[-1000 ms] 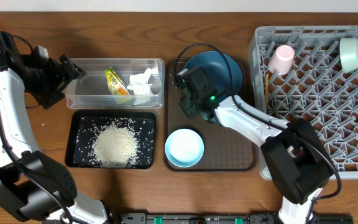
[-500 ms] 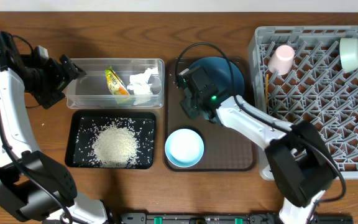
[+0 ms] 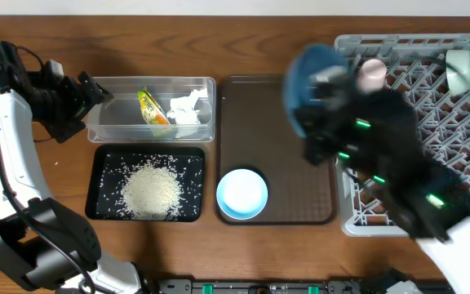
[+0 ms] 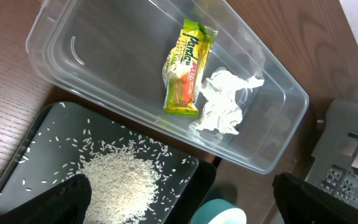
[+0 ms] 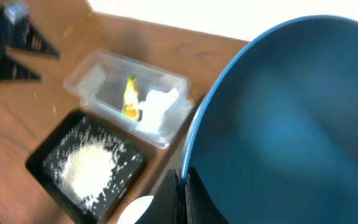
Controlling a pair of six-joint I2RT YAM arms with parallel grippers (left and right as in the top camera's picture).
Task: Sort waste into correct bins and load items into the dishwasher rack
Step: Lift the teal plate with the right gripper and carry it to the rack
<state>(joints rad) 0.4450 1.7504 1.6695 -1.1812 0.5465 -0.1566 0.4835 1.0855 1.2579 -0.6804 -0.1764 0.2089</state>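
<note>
My right gripper (image 5: 184, 193) is shut on the rim of the dark blue plate (image 3: 312, 69), held in the air by the left edge of the grey rack (image 3: 463, 163); the arm is blurred. The pink cup (image 3: 372, 75) and mint bowl (image 3: 461, 69) stand in the rack. The white and light-blue bowl (image 3: 241, 193) sits on the brown tray (image 3: 276, 139). The clear tub (image 3: 108, 131) holds the wrapper (image 3: 152, 108) and tissue (image 3: 186, 109). The black tray (image 3: 103, 163) holds rice (image 3: 149, 189). My left gripper (image 3: 88, 91) is open and empty at the tub's left end. No chopsticks show.
The left wrist view looks down on the tub (image 4: 73, 68), wrapper (image 4: 188, 68), tissue (image 4: 224, 102) and rice (image 4: 117, 180). Bare wooden table lies left of the tub and along the front edge.
My right gripper has lifted the dark blue plate off the brown tray and carried it up and right to the rack. The left arm has not moved.
</note>
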